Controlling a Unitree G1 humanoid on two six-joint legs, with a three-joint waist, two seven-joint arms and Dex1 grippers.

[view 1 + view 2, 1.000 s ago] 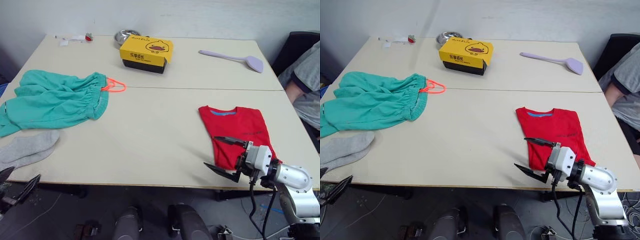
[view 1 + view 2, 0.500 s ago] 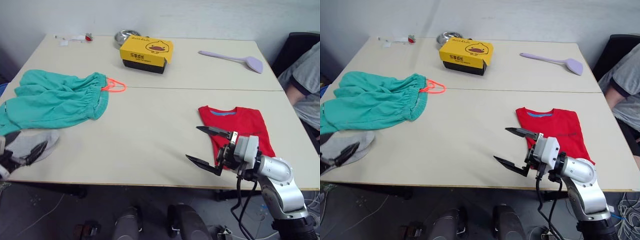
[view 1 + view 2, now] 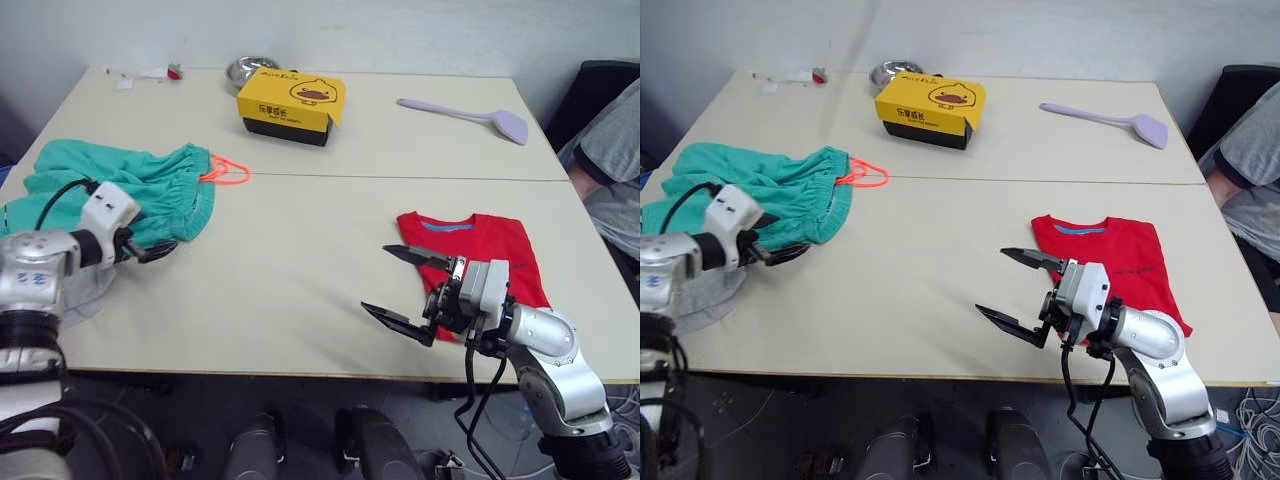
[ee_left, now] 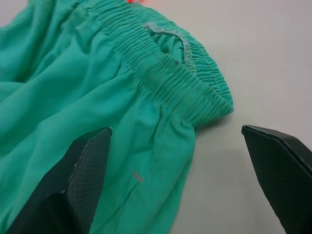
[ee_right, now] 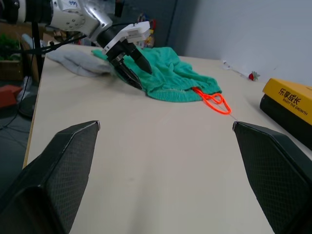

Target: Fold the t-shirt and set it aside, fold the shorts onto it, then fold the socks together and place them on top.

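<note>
Lying crosswise, the shorts (image 3: 110, 195) point their waistband at the spread, empty left end effector (image 3: 150, 250).

We see our right gripper (image 3: 1012, 290) spread wide just left of the folded t-shirt (image 3: 1110, 265), our left gripper (image 3: 780, 250) at the shorts (image 3: 760, 195).

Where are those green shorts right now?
The shorts lie on the table's left side, their orange drawstring trailing toward the yellow box. The left gripper is open at their waistband corner.
</note>
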